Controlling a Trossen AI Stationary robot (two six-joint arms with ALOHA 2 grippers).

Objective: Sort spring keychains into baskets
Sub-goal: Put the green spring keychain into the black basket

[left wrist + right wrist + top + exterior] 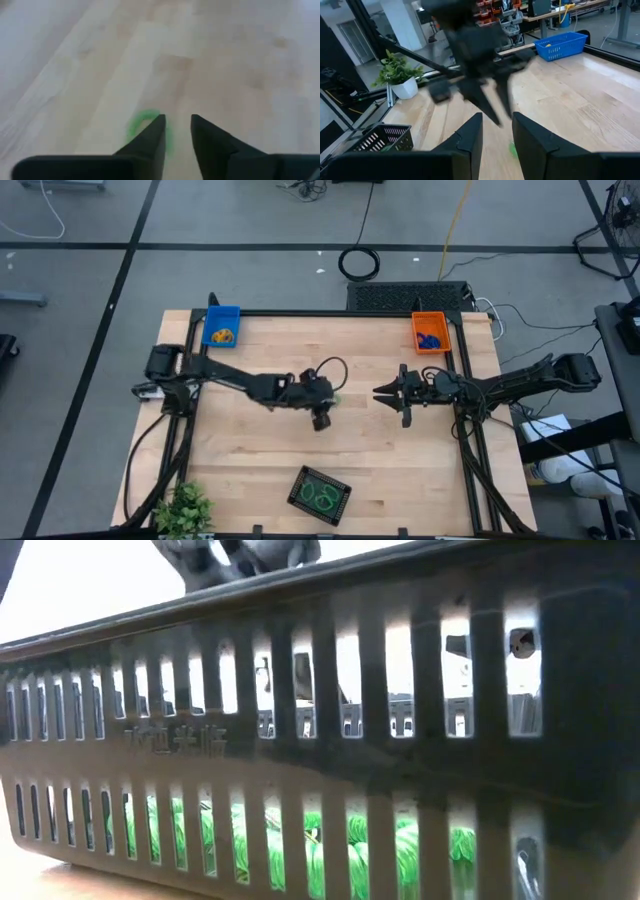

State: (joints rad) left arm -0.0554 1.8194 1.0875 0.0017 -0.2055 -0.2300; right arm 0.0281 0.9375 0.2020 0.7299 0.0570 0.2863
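High view shows our left gripper (327, 412) in the middle of the wooden table (250, 470), pointing down. A green spring keychain (142, 125) lies flat on the wood right by its tips. In the left wrist view the two fingers (150, 140) stand a little apart with bare wood between them, and the green loop peeks out from behind one finger. We do not hold it yet.

Our right gripper (392, 395) waits near the middle too, a bit away from the left one. Its fingers (470, 135) are a little apart and hold nothing.

The blue basket (221, 326) sits at a far corner with a yellow keychain (222, 336) in it. The orange basket (430, 333) at the other far corner has blue keychains (431, 340). The black basket (320, 492) at the near edge holds green keychains (320, 496).

What could go wrong? We think the loop sits off to one side, so the fingers may close on air or push it away. The smooth wood lets it slide.

A small green plant (183, 508) stands at the near corner. Around the table we see grey floor and cables.
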